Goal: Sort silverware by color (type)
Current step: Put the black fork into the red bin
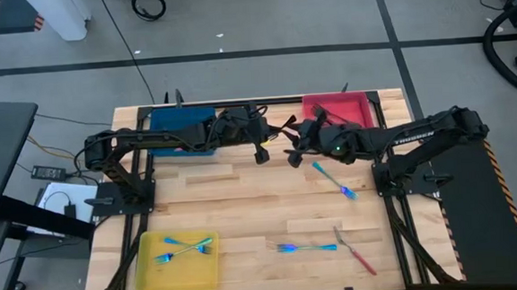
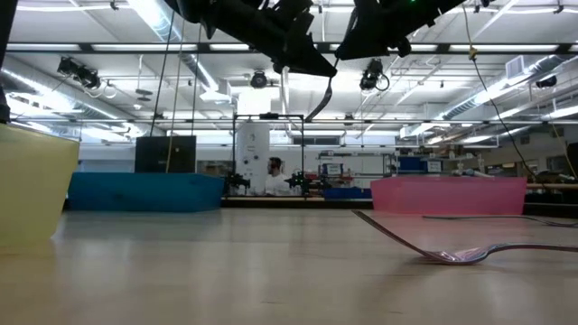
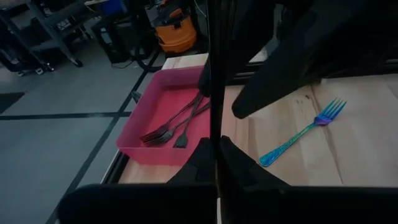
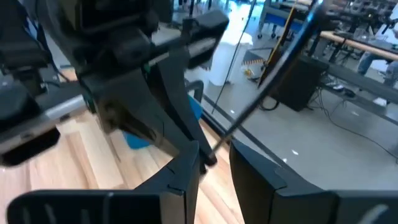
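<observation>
Left gripper (image 1: 261, 154) is clenched on a dark slim utensil (image 2: 318, 97) held in the air above the table (image 1: 244, 200) between the blue tray (image 1: 182, 132) and red tray (image 1: 337, 110), right gripper (image 1: 293, 154) just beside it, fingers spread, apparently touching the same piece. On the table: one blue-cyan fork (image 1: 335, 181) below the right gripper, one more blue fork (image 1: 299, 248) and one red-handled fork (image 1: 355, 251) nearer the front. Yellow tray (image 1: 178, 262) holds two blue forks (image 1: 184, 249); red tray holds about three dark grey forks (image 3: 171, 127).

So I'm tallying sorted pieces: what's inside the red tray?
In the left wrist view, the red tray holds a few dark grey forks. Its near corner is covered by a dark arm, so an exact count isn't possible.
</observation>
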`<state>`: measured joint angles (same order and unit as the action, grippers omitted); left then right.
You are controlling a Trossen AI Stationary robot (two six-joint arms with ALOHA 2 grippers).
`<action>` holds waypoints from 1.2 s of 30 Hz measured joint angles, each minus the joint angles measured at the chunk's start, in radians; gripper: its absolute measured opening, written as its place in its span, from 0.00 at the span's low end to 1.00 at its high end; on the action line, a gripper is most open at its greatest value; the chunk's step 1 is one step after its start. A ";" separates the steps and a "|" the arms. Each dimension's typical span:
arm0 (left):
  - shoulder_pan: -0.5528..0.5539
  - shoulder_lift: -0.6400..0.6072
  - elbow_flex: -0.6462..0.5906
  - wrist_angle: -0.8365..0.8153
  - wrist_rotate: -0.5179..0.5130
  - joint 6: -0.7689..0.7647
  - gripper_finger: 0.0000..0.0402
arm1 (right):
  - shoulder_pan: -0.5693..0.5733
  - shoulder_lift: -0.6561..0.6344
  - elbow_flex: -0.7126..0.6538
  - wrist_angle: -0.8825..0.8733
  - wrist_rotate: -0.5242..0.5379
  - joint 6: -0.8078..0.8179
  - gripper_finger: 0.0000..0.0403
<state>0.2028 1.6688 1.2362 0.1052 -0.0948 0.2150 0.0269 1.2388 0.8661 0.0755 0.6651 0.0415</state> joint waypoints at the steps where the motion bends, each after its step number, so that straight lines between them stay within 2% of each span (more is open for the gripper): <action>1: 0.000 0.000 0.000 0.001 0.000 0.000 0.00 | -0.003 0.000 0.000 0.012 0.000 -0.008 0.25; 9: 0.001 0.000 0.000 0.005 -0.002 0.000 0.00 | -0.031 0.000 0.000 0.040 0.011 -0.016 0.21; 16: 0.004 0.000 0.000 0.005 -0.001 0.004 0.00 | -0.043 0.000 0.000 0.046 -0.045 -0.039 0.03; 22: 0.004 0.000 0.000 0.003 -0.001 0.041 0.00 | -0.043 0.000 0.000 0.045 -0.047 -0.063 0.02; 26: 0.004 0.001 0.000 -0.001 0.002 0.064 0.06 | -0.043 -0.016 0.000 0.013 -0.052 -0.087 0.02; 30: 0.004 0.000 0.000 -0.037 0.003 0.108 0.14 | -0.046 -0.065 0.000 -0.062 0.001 -0.093 0.02; 33: 0.003 0.000 0.000 -0.066 0.003 0.115 0.21 | -0.048 -0.099 0.000 -0.144 0.054 -0.091 0.02; 36: 0.003 0.000 0.000 -0.112 0.003 0.111 0.27 | -0.070 -0.133 0.000 -0.253 0.060 -0.078 0.02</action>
<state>0.2058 1.6688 1.2358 -0.0068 -0.0921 0.3256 -0.0431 1.1060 0.8661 -0.1776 0.7255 -0.0367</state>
